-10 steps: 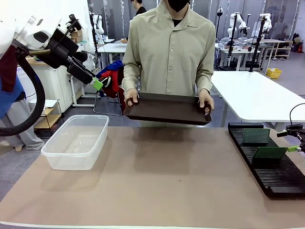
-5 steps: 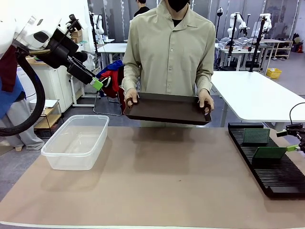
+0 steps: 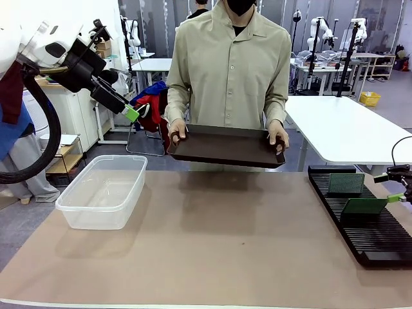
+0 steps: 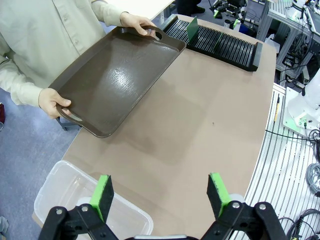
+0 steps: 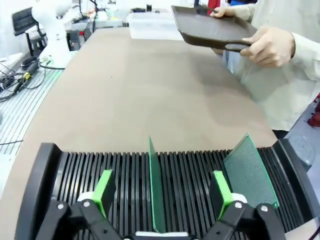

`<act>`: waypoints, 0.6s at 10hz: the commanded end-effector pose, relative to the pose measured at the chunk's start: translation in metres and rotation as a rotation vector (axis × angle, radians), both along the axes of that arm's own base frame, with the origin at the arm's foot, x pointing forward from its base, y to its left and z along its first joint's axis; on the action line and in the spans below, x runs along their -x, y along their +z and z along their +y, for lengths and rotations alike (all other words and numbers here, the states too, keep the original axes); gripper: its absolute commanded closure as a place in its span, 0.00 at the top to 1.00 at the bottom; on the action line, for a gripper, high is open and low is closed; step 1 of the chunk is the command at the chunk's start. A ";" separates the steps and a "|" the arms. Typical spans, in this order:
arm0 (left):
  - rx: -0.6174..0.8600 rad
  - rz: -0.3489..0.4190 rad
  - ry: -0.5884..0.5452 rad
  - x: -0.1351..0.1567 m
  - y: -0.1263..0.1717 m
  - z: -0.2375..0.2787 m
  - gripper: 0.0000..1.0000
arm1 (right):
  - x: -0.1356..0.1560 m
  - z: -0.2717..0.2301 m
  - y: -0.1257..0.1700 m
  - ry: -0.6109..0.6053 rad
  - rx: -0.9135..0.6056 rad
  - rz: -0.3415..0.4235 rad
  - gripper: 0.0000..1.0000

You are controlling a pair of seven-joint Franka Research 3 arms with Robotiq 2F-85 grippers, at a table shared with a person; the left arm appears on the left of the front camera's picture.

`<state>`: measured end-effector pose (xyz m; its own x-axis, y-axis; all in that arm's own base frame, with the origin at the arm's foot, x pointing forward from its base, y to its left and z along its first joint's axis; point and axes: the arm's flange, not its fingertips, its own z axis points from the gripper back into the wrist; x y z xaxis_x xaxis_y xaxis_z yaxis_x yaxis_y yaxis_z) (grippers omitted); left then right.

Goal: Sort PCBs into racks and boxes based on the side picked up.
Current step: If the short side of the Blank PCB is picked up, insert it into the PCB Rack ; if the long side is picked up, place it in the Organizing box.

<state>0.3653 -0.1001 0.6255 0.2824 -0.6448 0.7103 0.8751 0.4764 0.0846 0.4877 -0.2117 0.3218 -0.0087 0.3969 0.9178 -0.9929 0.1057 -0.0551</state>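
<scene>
Two green PCBs [image 3: 346, 184] [image 3: 364, 207] stand in the slots of the black rack [image 3: 380, 241] at the table's right side. My right gripper [image 3: 395, 188] hovers at the rack's right edge. In the right wrist view my right gripper [image 5: 162, 192] is open and straddles the edge-on PCB [image 5: 156, 185] without touching it. The other PCB [image 5: 250, 172] leans in the rack [image 5: 100, 170] to the side. My left gripper [image 3: 132, 114] is raised high at the left, open and empty [image 4: 160, 195], above the clear box [image 3: 103, 190] [image 4: 65, 195].
A person at the far side holds an empty dark brown tray [image 3: 226, 147] [image 4: 115, 75] with both hands above the table's far edge. The brown table surface [image 3: 225, 238] lies bare between box and rack.
</scene>
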 end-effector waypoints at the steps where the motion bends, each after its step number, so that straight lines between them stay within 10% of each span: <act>1: 0.001 0.006 -0.003 0.001 -0.001 0.001 1.00 | 0.028 0.031 0.034 -0.117 0.041 0.019 1.00; 6: 0.001 0.006 -0.003 0.001 -0.001 0.001 1.00 | 0.072 0.052 0.115 -0.220 0.222 0.088 1.00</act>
